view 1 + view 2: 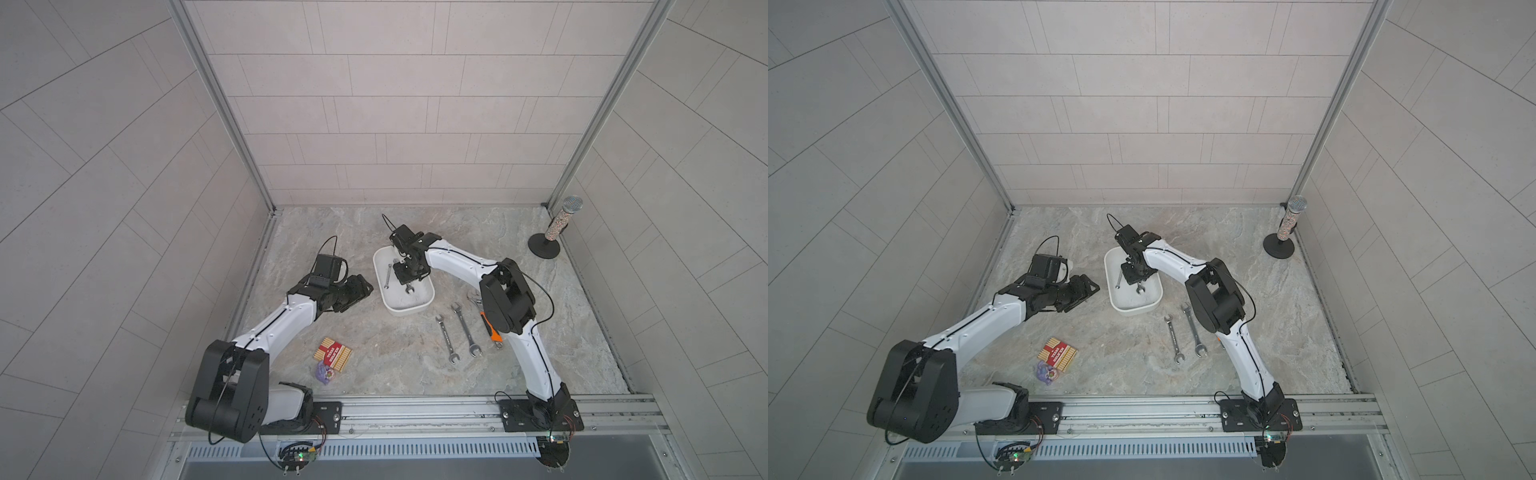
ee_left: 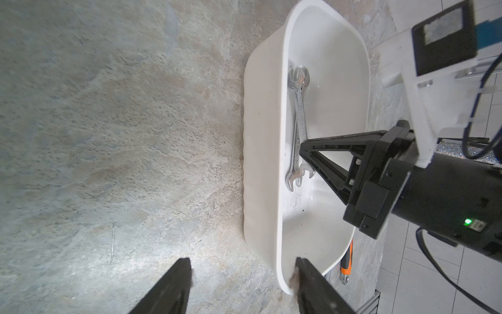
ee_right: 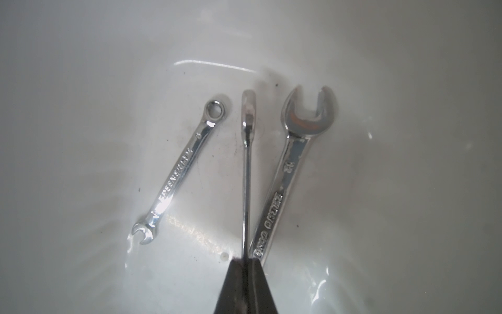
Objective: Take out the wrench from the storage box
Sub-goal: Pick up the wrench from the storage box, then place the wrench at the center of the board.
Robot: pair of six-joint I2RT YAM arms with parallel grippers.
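**Wrench gripped, not yet out.** A wrench point(image 3: 246, 176) is held inside the storage box point(image 1: 415, 302) by the right gripper point(image 3: 245, 262). The fingers are pressed together on its shank near one end. In the right wrist view the tool is seen edge-on, turned up on its narrow side. Whether it is raised clear of the box floor cannot be told.

Two more tools are seen lying flat on the white floor, one on each side of it: a small wrench point(image 3: 176, 174) and a big open-ended wrench point(image 3: 288, 174).

Outside the box, on the table point(image 1: 395, 361), a short loose wrench point(image 1: 446, 338) and a long loose wrench point(image 1: 466, 329) are laid side by side near the right arm. An orange-handled tool point(image 1: 489, 330) is partly hidden under that arm.

The left gripper point(image 2: 241, 262) is held beside the box with its fingers apart and nothing between them. In the left wrist view one finger is shown close against the box's end rim. Whether it touches cannot be told.

The task is judged to be at its middle. The grasp is made, but the wrench is inside the walls, so the lift over the rim and the set-down on the table are left. The two flat wrenches are also left if every wrench is meant.
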